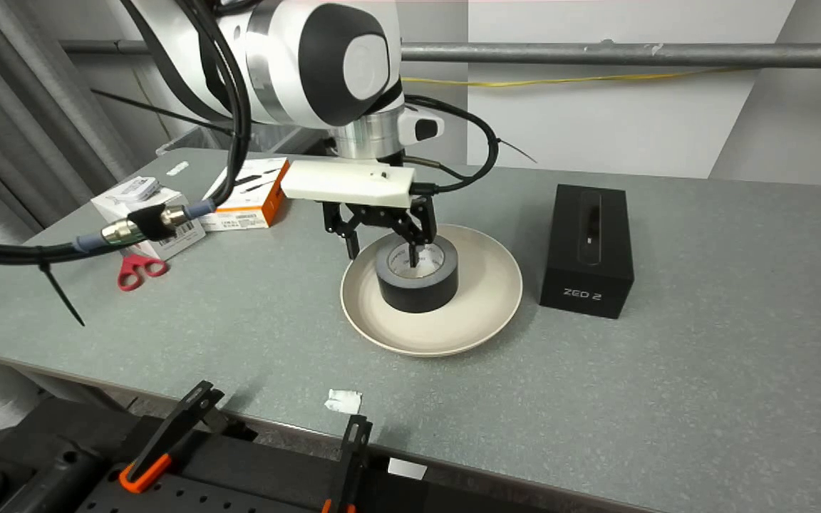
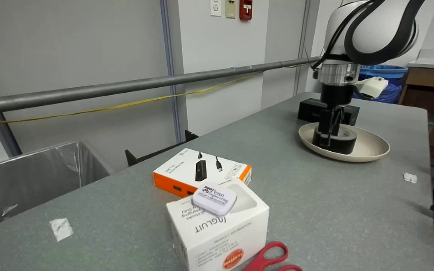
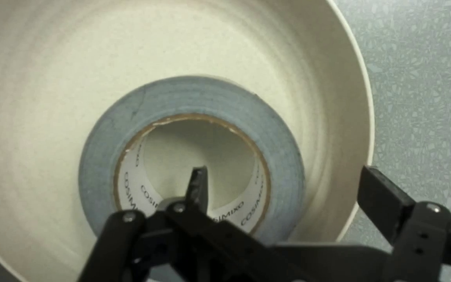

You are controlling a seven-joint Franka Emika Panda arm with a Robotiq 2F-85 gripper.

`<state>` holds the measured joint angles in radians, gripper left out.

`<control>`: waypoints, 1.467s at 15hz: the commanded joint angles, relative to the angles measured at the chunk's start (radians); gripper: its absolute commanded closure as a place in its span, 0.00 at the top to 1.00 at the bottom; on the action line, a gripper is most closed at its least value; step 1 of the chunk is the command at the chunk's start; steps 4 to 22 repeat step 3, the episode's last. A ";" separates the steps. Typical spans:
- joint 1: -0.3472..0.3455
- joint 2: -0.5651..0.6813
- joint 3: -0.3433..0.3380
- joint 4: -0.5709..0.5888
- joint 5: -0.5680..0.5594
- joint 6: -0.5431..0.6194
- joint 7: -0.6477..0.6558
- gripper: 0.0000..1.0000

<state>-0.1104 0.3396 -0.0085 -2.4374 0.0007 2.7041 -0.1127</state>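
The jaws of the gripper (image 1: pixel 383 261) are spread well apart and nothing's pinched between them. In the wrist view, one fingertip is seen over the hole of a grey tape roll (image 1: pixel 417 293), the other out past the roll by the rim of a cream plate (image 1: pixel 485 285); whether the first one actually dips into the core can't be told. The roll is laid flat in the plate, off-centre and pretty close to that same bit of rim, and COSIMIXO is printed all around its inner core. The plate itself is set on a grey bench (image 1: pixel 724 342), in from both long edges. Just beside it, a bit nearer the wall-side edge, a black box (image 1: pixel 585 249) is placed, marked ZED 2. Well apart, toward the other end, an orange-and-white box (image 2: pixel 202 169), a white box (image 2: pixel 232 233) topped with a little tin (image 2: pixel 214 198), and red scissors (image 1: pixel 143 261) are bunched together. One white scrap (image 1: pixel 344 401) is stuck near the front edge, another (image 2: pixel 61 229) near the end corner, and a clear-lined bin (image 2: pixel 36 180) is parked past the wall-side edge.
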 commanded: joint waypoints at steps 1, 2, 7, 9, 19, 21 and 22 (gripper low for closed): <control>0.007 -0.001 -0.006 0.001 0.004 -0.003 -0.002 1.00; 0.007 -0.001 -0.006 0.001 0.004 -0.003 -0.002 1.00; 0.007 -0.001 -0.006 0.001 0.004 -0.003 -0.002 1.00; 0.007 -0.001 -0.006 0.001 0.004 -0.003 -0.002 1.00; 0.007 -0.001 -0.006 0.001 0.004 -0.003 -0.002 1.00; 0.007 -0.001 -0.006 0.001 0.004 -0.003 -0.002 1.00; 0.007 -0.001 -0.006 0.001 0.004 -0.003 -0.002 1.00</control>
